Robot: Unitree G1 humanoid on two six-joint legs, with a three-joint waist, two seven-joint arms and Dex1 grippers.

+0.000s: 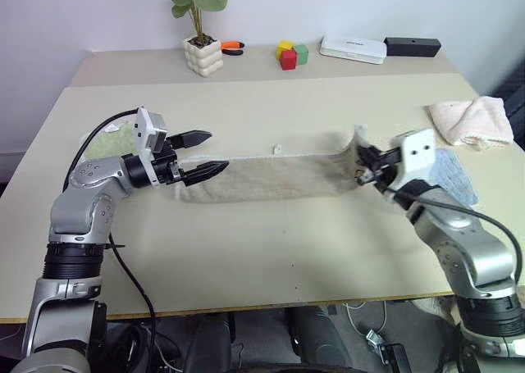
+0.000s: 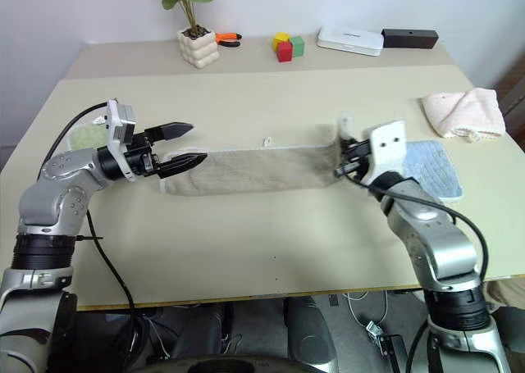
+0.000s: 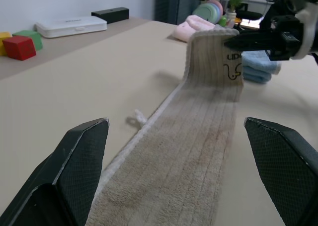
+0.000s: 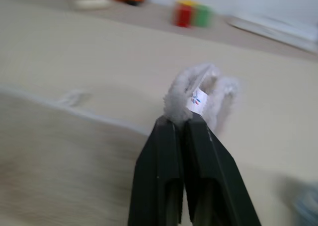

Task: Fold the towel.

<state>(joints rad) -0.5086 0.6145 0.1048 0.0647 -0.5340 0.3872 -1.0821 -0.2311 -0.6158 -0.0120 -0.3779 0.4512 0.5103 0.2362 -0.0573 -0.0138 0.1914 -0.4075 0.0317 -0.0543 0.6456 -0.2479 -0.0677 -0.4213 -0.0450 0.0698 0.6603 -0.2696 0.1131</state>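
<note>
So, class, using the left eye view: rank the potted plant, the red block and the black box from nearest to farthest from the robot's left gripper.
Measured from the left gripper:
1. Potted plant, at the table's back, just behind the gripper.
2. Red block, at the back, near the middle, beside the yellow and green blocks.
3. Black box, far back right, beyond the white device.

Sitting on the table (image 1: 246,258) are four cloths: one beige towel (image 1: 271,176) lying in a long strip, one pale pink towel (image 1: 472,120), one light blue cloth (image 1: 455,176) and one green cloth (image 1: 107,143). Three toy blocks are resting together at the far edge: one yellow (image 1: 284,47), one red (image 1: 289,59), one green (image 1: 301,54). One potted plant (image 1: 201,29), one white box (image 1: 353,48) and one black box (image 1: 413,46) are standing there too. Two grippers are working: left (image 1: 203,153) and right (image 1: 362,165).
</note>
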